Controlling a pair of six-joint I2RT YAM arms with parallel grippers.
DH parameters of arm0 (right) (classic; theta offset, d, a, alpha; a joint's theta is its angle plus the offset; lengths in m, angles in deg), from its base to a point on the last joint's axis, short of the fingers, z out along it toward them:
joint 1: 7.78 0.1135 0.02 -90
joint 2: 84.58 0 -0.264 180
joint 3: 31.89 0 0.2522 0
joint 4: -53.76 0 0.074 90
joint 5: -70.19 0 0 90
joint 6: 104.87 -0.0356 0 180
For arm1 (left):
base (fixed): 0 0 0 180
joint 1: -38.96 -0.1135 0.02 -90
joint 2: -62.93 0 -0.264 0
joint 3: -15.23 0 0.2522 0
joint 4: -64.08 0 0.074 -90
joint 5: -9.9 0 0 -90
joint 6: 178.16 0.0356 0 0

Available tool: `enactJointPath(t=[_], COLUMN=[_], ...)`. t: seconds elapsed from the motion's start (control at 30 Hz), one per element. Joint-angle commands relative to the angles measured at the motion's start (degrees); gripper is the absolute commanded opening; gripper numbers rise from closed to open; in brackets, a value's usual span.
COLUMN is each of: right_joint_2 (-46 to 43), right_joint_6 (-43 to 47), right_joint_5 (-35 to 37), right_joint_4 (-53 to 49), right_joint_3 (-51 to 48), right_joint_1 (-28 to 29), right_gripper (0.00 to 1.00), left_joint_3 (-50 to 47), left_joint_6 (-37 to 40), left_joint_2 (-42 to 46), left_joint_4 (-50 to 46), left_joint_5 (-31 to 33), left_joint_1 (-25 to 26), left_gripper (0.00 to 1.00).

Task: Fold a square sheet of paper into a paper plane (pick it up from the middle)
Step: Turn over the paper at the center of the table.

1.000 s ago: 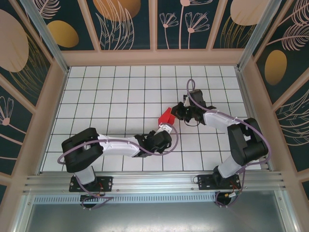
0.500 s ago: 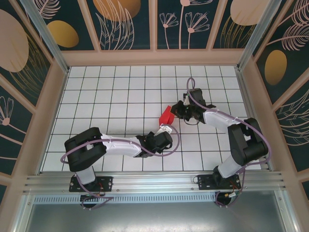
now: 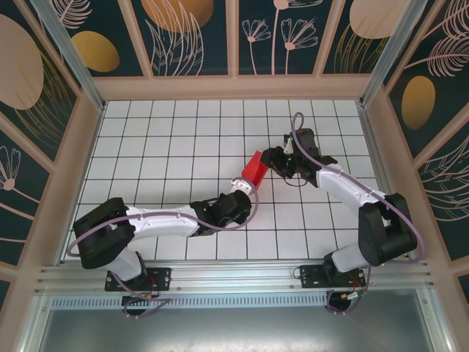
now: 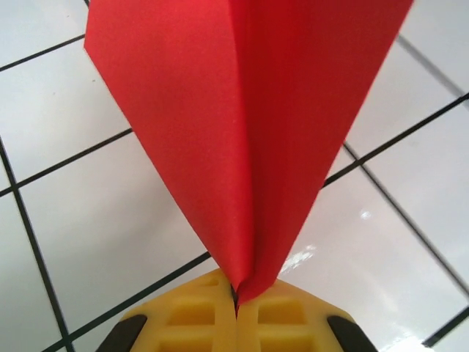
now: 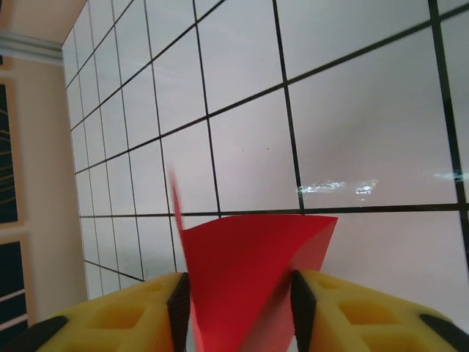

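**Left end effector** (image 3: 245,184): closed, pinching the pointed end of a bright red sheet of thin paper (image 3: 255,170) that is folded into a narrow wedge.
- Left wrist view: the two yellow ribbed fingers (image 4: 187,323) meet flush. The red tip is caught in the seam between them.
- From that pinch the sheet (image 4: 242,110) fans out ahead of the end effector and widens as it goes. One sharp crease runs down its middle to the tip.
- The white tiled table with black grid lines (image 4: 80,220) shows on both sides of the wedge.
- Cannot tell whether the sheet's far end touches the table.

**Right end effector** (image 3: 267,159): jaws parted. It meets the sheet at the wide end, opposite the left end effector's pinch.
- Right wrist view: the yellow fingers (image 5: 124,315) stand apart, with the wide end of the sheet (image 5: 249,249) upright between them.
- The red flap opens in a V and reaches from one dark pad across to the other.
- Cannot tell whether either pad presses on it.
- Glossy tiles (image 5: 352,132) lie beyond the fingers.

**Top view:**
- The two end effectors face each other almost tip to tip.
- The sheet bridges the gap between them, slanting from the left end effector up and away toward the right one.
- Both arms reach inward toward the middle of the table (image 3: 161,147).
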Motion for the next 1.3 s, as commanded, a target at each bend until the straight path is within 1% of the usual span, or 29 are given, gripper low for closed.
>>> enactJointPath(t=[0.0,0.07,0.2,0.27,0.37,0.53,0.63,0.7,0.73,0.8,0.87,0.93,1.07,1.2,1.27], right_joint_2=[-4.2,-6.4,-10.8,-12.2,-13.8,-16.5,-16.2,-15.7,-15.3,-14.3,-12.9,-11.0,-5.6,1.0,4.7], right_joint_6=[1.6,2.3,4.1,4.9,6.2,7.2,7.1,7.1,6.8,6.0,5.5,5.0,4.2,4.1,4.4], right_joint_5=[1.8,1.7,1.4,1.4,0.0,-3.7,-2.7,-4.4,-5.2,-5.9,-6.5,-6.9,-7.9,-8.1,-7.4], right_joint_4=[-3.6,-4.5,-5.6,-6.6,-7.2,-5.0,-6.4,-5.9,-5.5,-4.8,-3.6,-2.0,2.1,4.5,4.7], right_joint_3=[1.5,1.4,1.5,1.7,2.0,1.5,1.1,-0.2,-1.1,-2.7,-4.4,-5.5,-6.3,-4.1,-2.1], right_joint_1=[-1.9,-2.8,-3.9,-4.3,-4.5,-4.5,-4.5,-4.4,-4.4,-4.0,-3.3,-2.5,0.3,3.7,5.3], right_gripper=[0.5,0.54,0.66,0.67,0.69,0.75,0.77,0.77,0.74,0.65,0.51,0.43,0.37,0.34,0.32], left_joint_3=[-3.6,-5.2,-8.3,-9.6,-10.9,-12.5,-15.3,-15.8,-15.9,-16.5,-17.7,-19.4,-24.5,-26.8,-27.8], left_joint_6=[-4.8,-6.9,-11.5,-14.4,-17.9,-21.4,-25.8,-28.5,-29.4,-31.6,-34.8,-38.5,-47.5,-52.9,-54.1], left_joint_2=[4.1,5.7,6.9,6.5,5.3,3.2,1.5,-0.3,-1.1,-2.3,-3.6,-4.7,-8.7,-15.4,-16.7], left_joint_4=[7.3,10.0,16.8,21.3,26.3,32.8,42.2,45.7,46.9,48.2,49.8,51.4,62.2,71.8,73.5], left_joint_5=[-10.2,-15.6,-25.8,-30.8,-34.9,-37.8,-41.3,-42.8,-43.1,-42.6,-41.8,-40.5,-40.0,-41.0,-40.2], left_joint_1=[-3.3,-5.6,-8.1,-9.1,-9.7,-10.2,-10.9,-11.4,-11.5,-11.7,-12.2,-12.7,-13.6,-13.7,-13.7], left_gripper=[0.0,0.0,0.0,0.0,0.0,0.0,0.0,0.0,0.0,0.0,0.02,0.03,0.03,0.02,0.02])
